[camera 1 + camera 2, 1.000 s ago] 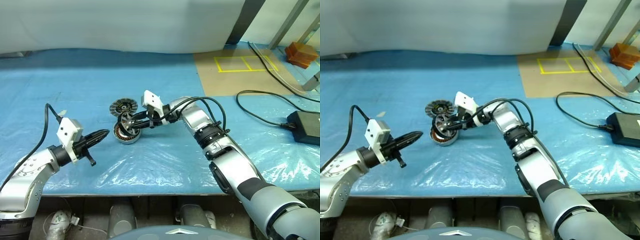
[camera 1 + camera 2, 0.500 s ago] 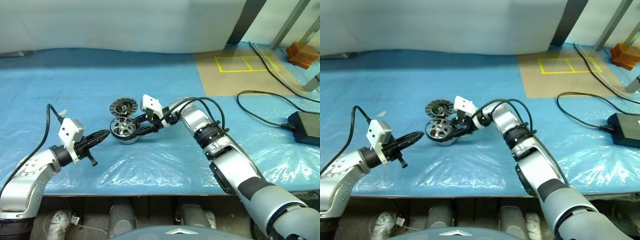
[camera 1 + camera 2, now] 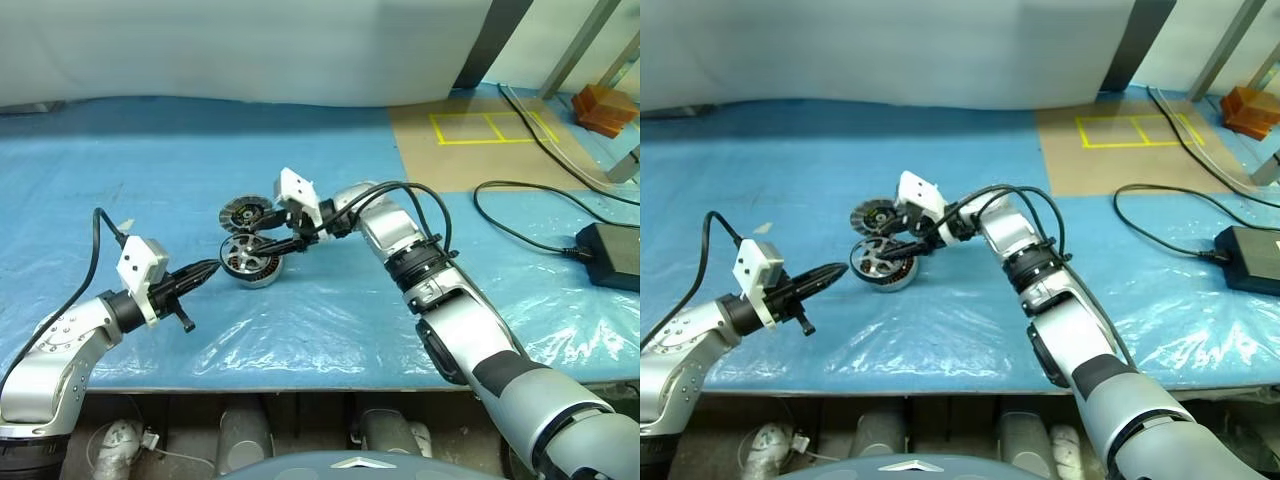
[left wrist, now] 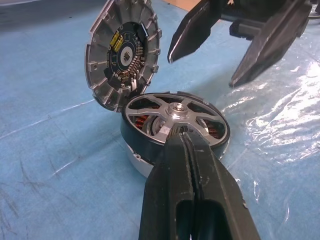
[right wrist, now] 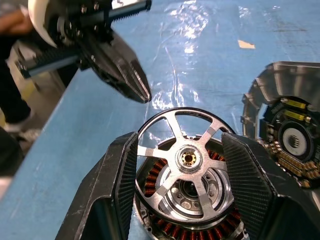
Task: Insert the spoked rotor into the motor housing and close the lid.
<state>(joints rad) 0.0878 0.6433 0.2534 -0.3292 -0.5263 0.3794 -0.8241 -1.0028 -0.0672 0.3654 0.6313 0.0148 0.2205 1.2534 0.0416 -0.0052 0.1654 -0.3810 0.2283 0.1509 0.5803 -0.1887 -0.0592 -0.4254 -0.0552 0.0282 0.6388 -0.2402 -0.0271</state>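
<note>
Spoked rotor (image 4: 175, 112), black-rimmed with silvery spokes, now rests tilted on the silver copper-wound motor housing (image 3: 252, 277); a second ago it stood tilted too. My right gripper (image 3: 262, 237) has released and hangs open above. Left gripper (image 3: 205, 269) shut. Ribbed grey lid (image 3: 246, 213) remains.

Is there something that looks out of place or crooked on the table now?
Yes, the lid is not lying flat: it stands tilted on its edge, leaning against the motor housing with its inner side showing. The spoked rotor sits tilted and off-centre on the housing. The right gripper hangs open above it.
</note>
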